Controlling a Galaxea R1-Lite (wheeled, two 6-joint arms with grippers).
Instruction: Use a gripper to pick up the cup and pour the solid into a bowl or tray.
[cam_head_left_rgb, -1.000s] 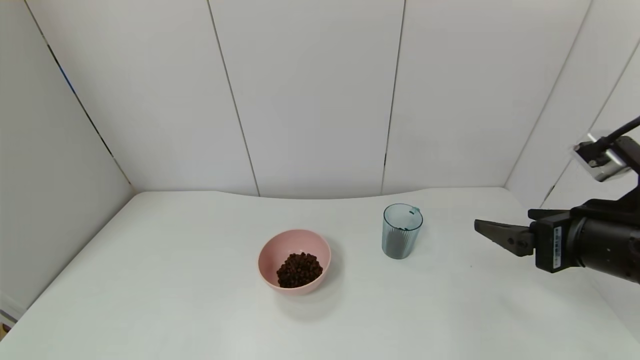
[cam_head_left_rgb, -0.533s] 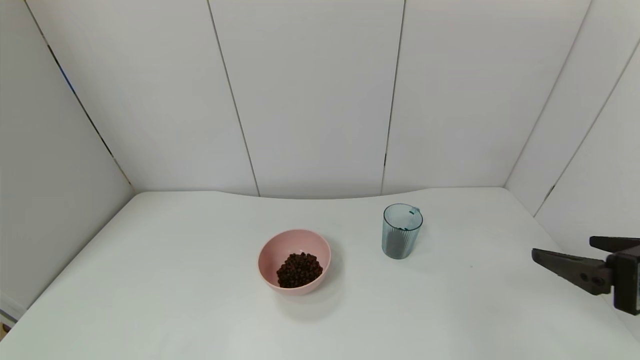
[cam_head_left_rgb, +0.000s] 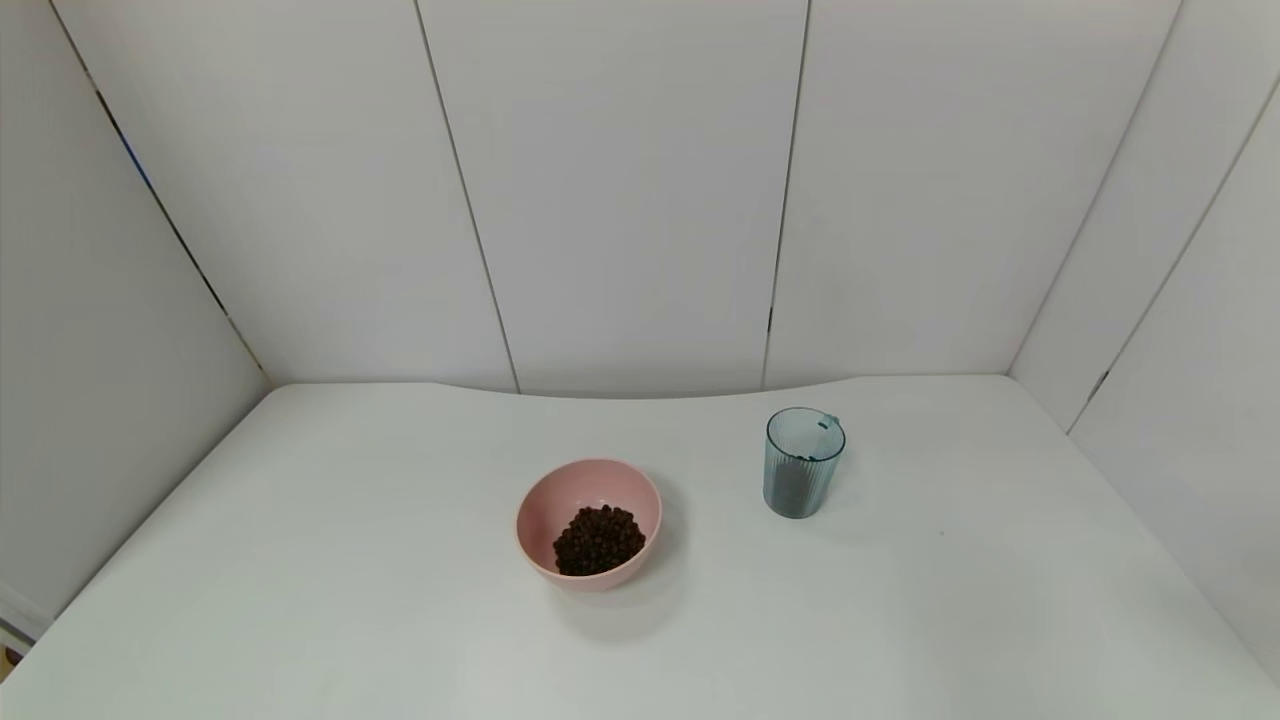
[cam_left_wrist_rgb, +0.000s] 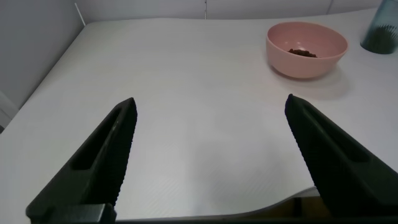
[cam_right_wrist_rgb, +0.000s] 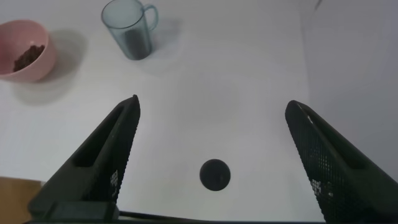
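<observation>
— So where do the cup (cam_head_left_rgb: 803, 462) and the solid (cam_head_left_rgb: 598, 540) sit?
— Cup upright on the worktop (cam_head_left_rgb: 400, 560), well right of the pink bowl (cam_head_left_rgb: 588, 523); the pellets lie heaped in the bowl.
— And the pincers?
— Left pincer (cam_left_wrist_rgb: 211, 162) and right pincer (cam_right_wrist_rgb: 214, 158) both spread wide, holding nothing, well back from both.

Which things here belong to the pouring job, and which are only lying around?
Belong to the job:
- cup, upright on the table
- pink bowl
- brown pellets inside the bowl
- right gripper, open
- left gripper, open

Only there:
- white table
- small dark round thing below the right gripper
</observation>
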